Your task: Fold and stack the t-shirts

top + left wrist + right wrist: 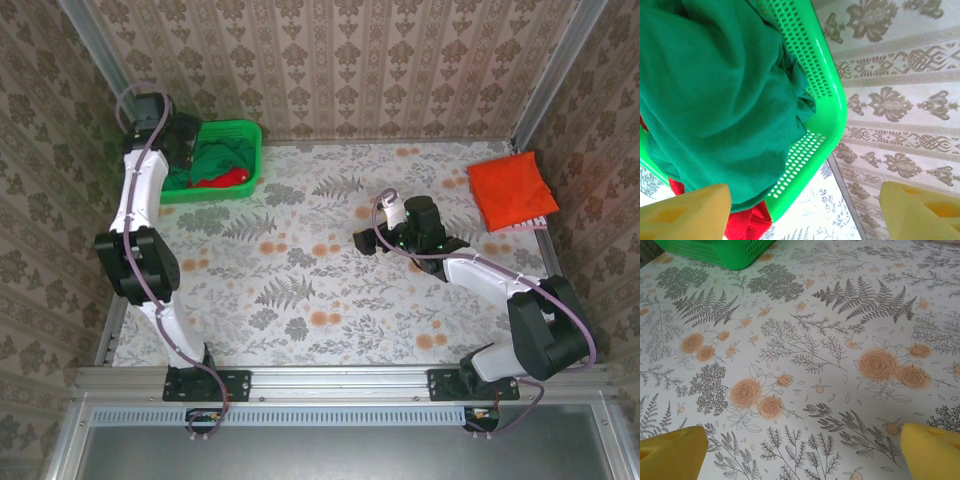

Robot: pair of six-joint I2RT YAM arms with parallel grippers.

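A dark green t-shirt point(222, 155) point(715, 100) lies bunched in the bright green basket point(252, 140) point(832, 95) at the far left, over a red t-shirt point(232, 180) point(745, 225) that peeks out beneath it. An orange-red t-shirt point(513, 190) lies folded flat at the far right of the table. My left gripper point(190, 150) point(802, 215) hovers over the basket's far end, open, with nothing between its yellow fingertips point(685, 212). My right gripper point(362, 240) point(800, 455) is open low over bare tablecloth mid-table, its fingertips point(930, 450) spread wide.
The floral tablecloth point(300, 290) covers the table. Patterned walls close in the back and both sides, with a metal post point(545, 80) at the back right corner. A corner of the basket point(715, 252) shows ahead of the right gripper.
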